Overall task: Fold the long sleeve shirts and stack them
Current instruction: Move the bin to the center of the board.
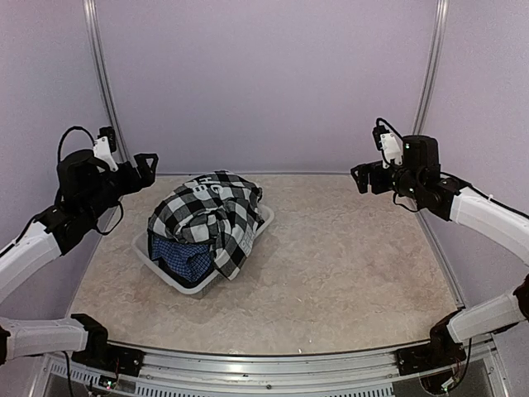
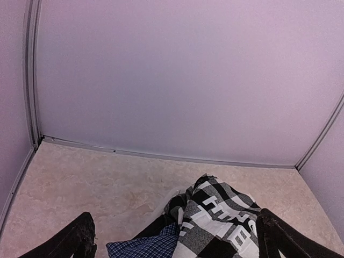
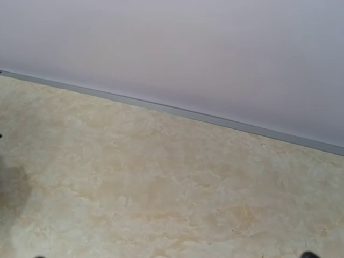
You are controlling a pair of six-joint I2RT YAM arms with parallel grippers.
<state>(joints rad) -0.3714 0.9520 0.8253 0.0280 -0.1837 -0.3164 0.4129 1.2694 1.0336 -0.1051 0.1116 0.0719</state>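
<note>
Top camera first: the left gripper (image 1: 147,169) hangs in the air over the far-left side of the table (image 1: 355,265), jaws spread wide with nothing between them, pointing in toward the middle. Opposite it, the right gripper (image 1: 358,179) hovers above the far-right side, also spread and empty, facing left. Between them, left of centre, sits the basket (image 1: 263,225), and both shirts are in it. The check shirt (image 1: 211,217) is heaped on top in a crumpled mound, with white letters on a black band near its far end and one fold hanging over the basket's near rim. The blue shirt (image 1: 186,255) is bunched underneath and peeks out at the near-left side. Neither gripper touches any cloth; the left one is raised near the basket's far-left end, and the right one is well apart from it. Over to the left wrist camera: two dark fingers (image 2: 80,239) frame the bottom corners, wide apart with only air between them. Below them lies the check shirt, its letters in plain view, and a corner of the blue shirt pokes out on its left. Bare table runs on beyond to the wall (image 2: 188,80). Now the right wrist camera: marbled tabletop meets the wall, and the fingertips are just dark specks at the bottom edge, too little to judge the spread from this view alone.
</note>
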